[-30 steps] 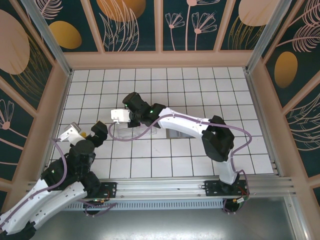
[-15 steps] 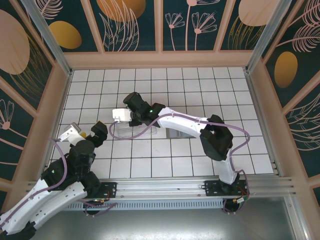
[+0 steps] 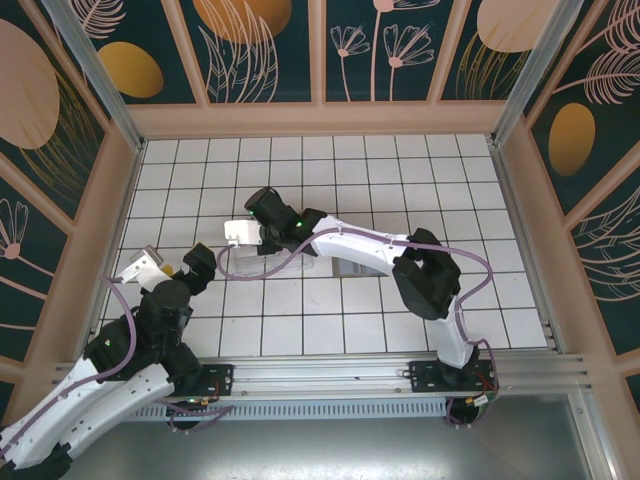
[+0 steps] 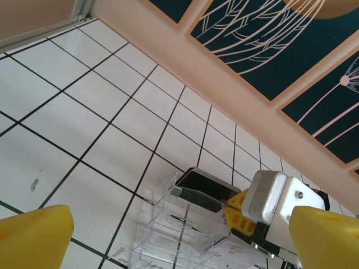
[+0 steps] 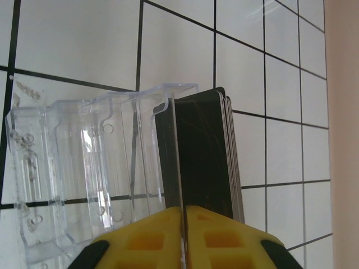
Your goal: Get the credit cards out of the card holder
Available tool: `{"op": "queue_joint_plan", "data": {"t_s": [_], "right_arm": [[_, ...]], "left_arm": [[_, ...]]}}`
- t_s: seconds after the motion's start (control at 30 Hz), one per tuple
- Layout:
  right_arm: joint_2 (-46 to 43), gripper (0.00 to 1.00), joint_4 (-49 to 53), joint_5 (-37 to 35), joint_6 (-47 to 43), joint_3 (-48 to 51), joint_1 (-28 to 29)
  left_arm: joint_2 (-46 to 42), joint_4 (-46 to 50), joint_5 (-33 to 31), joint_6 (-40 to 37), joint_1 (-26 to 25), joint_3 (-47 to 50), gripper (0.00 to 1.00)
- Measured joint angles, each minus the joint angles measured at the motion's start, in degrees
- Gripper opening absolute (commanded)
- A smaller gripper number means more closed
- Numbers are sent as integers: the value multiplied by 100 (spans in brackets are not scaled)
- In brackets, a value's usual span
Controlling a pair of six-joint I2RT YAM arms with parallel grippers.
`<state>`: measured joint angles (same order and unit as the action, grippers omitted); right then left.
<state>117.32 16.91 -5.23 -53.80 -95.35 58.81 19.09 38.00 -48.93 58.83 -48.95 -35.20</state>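
Several credit cards (image 5: pixel 196 151) stand in the end slot of the card holder (image 5: pixel 84 157) on the tabletop (image 5: pixel 73 39). Nearly closed, the right pincer (image 5: pixel 184 235) meets their near edge; any grip I cannot tell. Apart, the left pincer (image 3: pixel 170 268) gapes wide, empty.

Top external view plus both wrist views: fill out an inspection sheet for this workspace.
Surface: white tiled table, a few faint scuffs.
Job's things: clear card holder on the tiles; dark stack of credit cards in its end slot, other slots look empty. Grey patch under the right arm: card or shadow, cannot tell.
Clutter: nothing seen.
Grippers: right gripper nearly shut at the holder's card end; left gripper open, holding nothing, facing the holder.
Cables: purple cables along both arms; one loop passes over the holder.
Surroundings: wood-framed teal floral walls; metal rail at the near edge.
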Motion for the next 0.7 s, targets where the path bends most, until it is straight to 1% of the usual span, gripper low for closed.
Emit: {"op": "queue_joint_plan", "data": {"t_s": [0.1,0.7], "right_arm": [[61,22,-4,-66,20,-4,0],[96,26,-168,-389,184,-118,0]], "left_arm": [[0,-2,0,0,0,2,99],[0,-4,4,-2,0,50,99]]}}
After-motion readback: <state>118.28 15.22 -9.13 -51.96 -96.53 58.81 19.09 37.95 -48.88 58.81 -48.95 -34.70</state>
